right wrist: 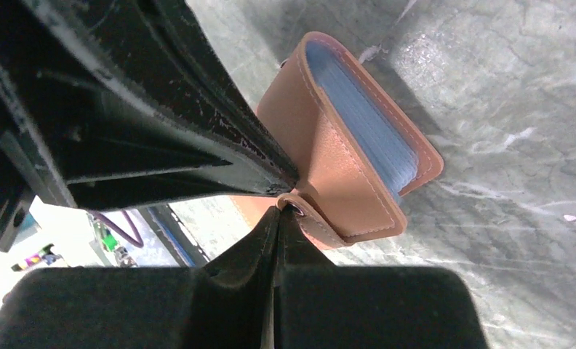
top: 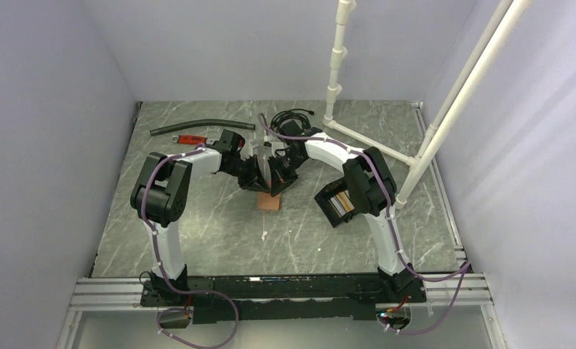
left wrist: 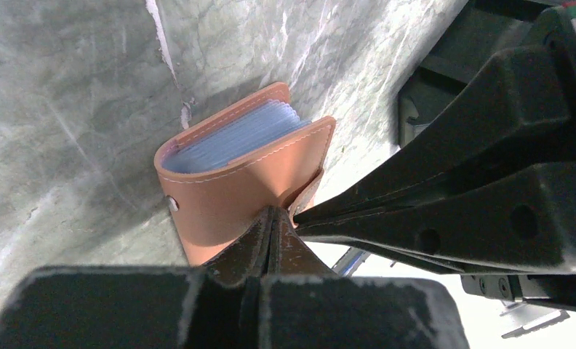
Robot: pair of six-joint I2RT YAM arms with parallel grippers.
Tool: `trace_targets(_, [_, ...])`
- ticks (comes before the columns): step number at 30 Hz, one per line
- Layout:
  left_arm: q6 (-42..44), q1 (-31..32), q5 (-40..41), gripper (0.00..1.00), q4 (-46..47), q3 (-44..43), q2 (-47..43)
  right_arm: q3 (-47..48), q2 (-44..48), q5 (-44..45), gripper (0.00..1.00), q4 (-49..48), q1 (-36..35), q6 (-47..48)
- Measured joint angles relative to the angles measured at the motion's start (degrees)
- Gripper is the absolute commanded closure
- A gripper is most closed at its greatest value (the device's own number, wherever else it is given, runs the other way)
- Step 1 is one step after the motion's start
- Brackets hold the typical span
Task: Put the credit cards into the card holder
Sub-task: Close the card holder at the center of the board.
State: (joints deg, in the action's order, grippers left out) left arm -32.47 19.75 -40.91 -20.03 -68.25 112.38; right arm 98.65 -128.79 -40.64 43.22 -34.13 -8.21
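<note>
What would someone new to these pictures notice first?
In the middle of the scene the left gripper and the right gripper meet. Each is pinched shut on a tan leather wallet that is partly open, with bluish sleeves showing inside. Off to the right sits a black tray holding a few cards.

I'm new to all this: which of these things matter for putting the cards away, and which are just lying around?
Job: credit cards, black tray, tan leather wallet pinched by left hand and right hand.
Lying about: black hose, red tool, cable bundle, white pipe frame.
</note>
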Motion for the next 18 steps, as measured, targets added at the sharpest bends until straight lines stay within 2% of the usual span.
trace_targets(9, [-0.13, 0.00, 0.00, 1.00, 0.00, 0.00, 0.02, 7.67, -3.72, 8.70, 1.00, 8.85, -2.45, -8.24])
trace_targets(18, [-0.17, -0.04, 0.00, 1.00, -0.35, 0.02, 0.09, 9.38, -5.53, 15.08, 1.00, 11.87, -5.18, -15.96])
